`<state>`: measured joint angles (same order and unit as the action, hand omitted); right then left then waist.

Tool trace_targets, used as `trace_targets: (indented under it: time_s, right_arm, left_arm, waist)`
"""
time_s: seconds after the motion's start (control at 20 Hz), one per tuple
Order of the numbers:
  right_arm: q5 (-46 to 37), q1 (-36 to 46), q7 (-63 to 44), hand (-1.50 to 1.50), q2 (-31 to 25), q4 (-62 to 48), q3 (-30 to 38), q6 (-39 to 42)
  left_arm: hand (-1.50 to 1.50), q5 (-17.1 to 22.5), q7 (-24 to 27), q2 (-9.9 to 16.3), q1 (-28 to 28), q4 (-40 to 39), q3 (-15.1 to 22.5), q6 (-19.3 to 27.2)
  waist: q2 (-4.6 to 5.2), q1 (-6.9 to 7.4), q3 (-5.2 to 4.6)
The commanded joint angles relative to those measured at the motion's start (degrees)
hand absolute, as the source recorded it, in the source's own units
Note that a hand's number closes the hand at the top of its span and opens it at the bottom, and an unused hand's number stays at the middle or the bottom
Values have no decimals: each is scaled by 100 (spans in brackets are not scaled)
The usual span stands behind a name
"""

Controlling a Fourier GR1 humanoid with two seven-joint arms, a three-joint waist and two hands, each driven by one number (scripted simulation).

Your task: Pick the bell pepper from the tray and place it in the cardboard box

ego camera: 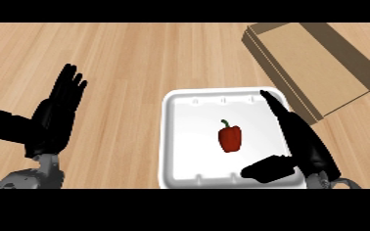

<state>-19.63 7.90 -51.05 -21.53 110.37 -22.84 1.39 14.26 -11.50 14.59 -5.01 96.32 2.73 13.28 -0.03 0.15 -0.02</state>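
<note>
While the red bell pepper (230, 138) lies untouched mid-tray (180, 142), the right hand (300, 142) hovers beside it, fingers straight, thumb spread wide. The reach is underway; next, fingers must close round it. The left hand (57, 112) rests open. The cardboard box (311, 63) waits beyond.

Left hand (56, 108) at the view's left edge, flat and resting, fingers straight and pointing up and away from its grey forearm (36, 175); right hand (302, 139) at lower right, fingers straight and stretched forward, thumb (269, 168) splayed out to its left; nothing held in either.
</note>
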Motion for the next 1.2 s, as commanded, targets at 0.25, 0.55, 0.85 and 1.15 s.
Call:
trace_targets:
  time_s: [0.25,0.55,0.85,1.15]
  right_arm:
    - [-627,-303,652,-150,538,-556,333,176]
    - [-959,-69,791,-150,1155,-1148,273,114]
    - [-1270,-104,648,-150,1437,-1127,322,367]
    - [-1594,-379,751,-150,1414,-1025,281,392]
  left_arm:
    - [0,-295,236,-373,123,-181,-98,-259]
    - [0,-292,56,-344,-330,-486,-431,-382]
    - [0,-385,-219,-445,-81,20,-475,-466]
    - [0,-954,204,-838,-151,-327,-163,-176]
  waist:
    - [0,-15,2]
    - [4,-14,2]
    - [0,-10,2]
    - [-1,-31,1]
